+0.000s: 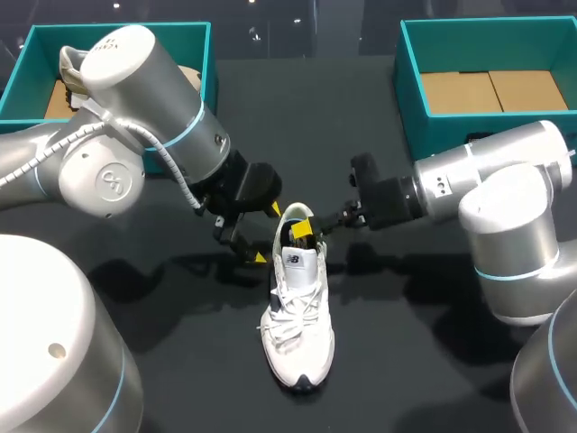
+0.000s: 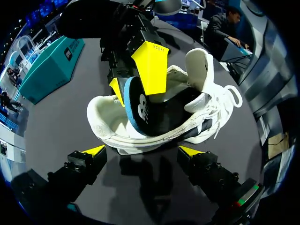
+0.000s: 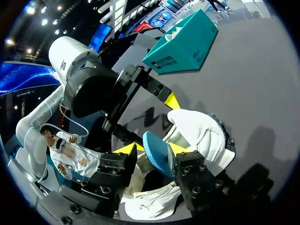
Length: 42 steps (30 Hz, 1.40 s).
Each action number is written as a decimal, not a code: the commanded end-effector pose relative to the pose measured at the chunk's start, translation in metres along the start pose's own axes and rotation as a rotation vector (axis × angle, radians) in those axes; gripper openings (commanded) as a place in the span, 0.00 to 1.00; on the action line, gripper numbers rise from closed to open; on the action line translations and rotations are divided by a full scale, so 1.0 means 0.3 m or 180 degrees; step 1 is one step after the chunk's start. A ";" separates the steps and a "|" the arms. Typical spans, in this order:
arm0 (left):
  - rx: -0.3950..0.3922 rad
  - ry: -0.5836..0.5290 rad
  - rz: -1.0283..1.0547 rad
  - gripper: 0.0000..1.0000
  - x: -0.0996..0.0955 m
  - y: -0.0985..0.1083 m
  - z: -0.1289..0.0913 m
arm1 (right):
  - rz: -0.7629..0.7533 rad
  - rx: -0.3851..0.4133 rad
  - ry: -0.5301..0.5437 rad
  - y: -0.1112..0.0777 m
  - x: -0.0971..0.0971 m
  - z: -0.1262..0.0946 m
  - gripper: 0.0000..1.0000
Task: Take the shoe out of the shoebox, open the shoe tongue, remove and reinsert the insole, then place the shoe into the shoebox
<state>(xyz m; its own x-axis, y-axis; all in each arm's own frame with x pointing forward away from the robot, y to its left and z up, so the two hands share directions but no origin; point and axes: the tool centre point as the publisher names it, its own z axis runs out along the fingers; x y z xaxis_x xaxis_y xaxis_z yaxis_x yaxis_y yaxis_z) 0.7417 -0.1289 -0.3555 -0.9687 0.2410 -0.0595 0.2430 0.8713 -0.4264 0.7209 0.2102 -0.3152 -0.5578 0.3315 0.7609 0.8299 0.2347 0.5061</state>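
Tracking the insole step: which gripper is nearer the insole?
Right. The right gripper is shut on the insole inside the shoe; the left gripper is open beside it, apart.

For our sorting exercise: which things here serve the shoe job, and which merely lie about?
Job: white shoe, blue insole, right gripper, left gripper, empty teal shoebox.
Lying about: second teal shoebox, pale item inside it.

Table (image 1: 406,361): one. On it, one white shoe (image 1: 297,316) and one insole (image 2: 139,107), black with a blue edge. Teal boxes: two, the left box (image 1: 185,36) and the right box (image 1: 410,95). Robot arms: two, left arm (image 1: 135,117) and right arm (image 1: 487,180). Grippers: two, left gripper (image 2: 141,151) and right gripper (image 3: 150,148), two yellow-tipped fingers each, four in all
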 end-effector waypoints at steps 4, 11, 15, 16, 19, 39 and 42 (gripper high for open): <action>-0.0012 -0.0007 0.0053 1.00 0.018 0.028 -0.058 | 0.0017 0.0056 -0.0176 0.007 0.020 -0.054 0.49; -0.0039 -0.0002 0.0111 1.00 0.034 0.038 -0.086 | 0.0108 0.0129 -0.0355 0.006 -0.003 -0.102 0.49; -0.0075 0.0013 0.0163 1.00 0.037 0.053 -0.113 | 0.0189 0.0194 -0.0474 0.012 -0.020 -0.143 0.49; -0.0082 0.0021 0.0179 1.00 0.036 0.058 -0.122 | 0.0209 0.0214 -0.0517 0.014 -0.024 -0.155 0.48; -0.0091 0.0046 0.0231 1.00 0.035 0.076 -0.150 | 0.0246 0.0272 -0.0604 0.024 -0.026 -0.187 0.47; -0.0116 0.0432 0.0607 1.00 -0.024 0.237 -0.357 | 0.0870 0.1727 -0.1222 0.112 -0.039 -0.312 0.44; -0.0124 0.0520 0.0711 1.00 -0.029 0.269 -0.388 | 0.0961 0.1856 -0.1449 0.114 -0.021 -0.311 0.28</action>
<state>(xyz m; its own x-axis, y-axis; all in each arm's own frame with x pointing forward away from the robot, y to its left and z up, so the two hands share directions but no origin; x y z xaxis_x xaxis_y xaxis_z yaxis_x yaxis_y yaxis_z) 0.7684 -0.0192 -0.2915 -0.8792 0.4761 -0.0193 0.4476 0.8112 -0.3763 0.7505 0.1234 -0.2720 -0.3443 0.6861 0.6408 0.9276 0.3541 0.1192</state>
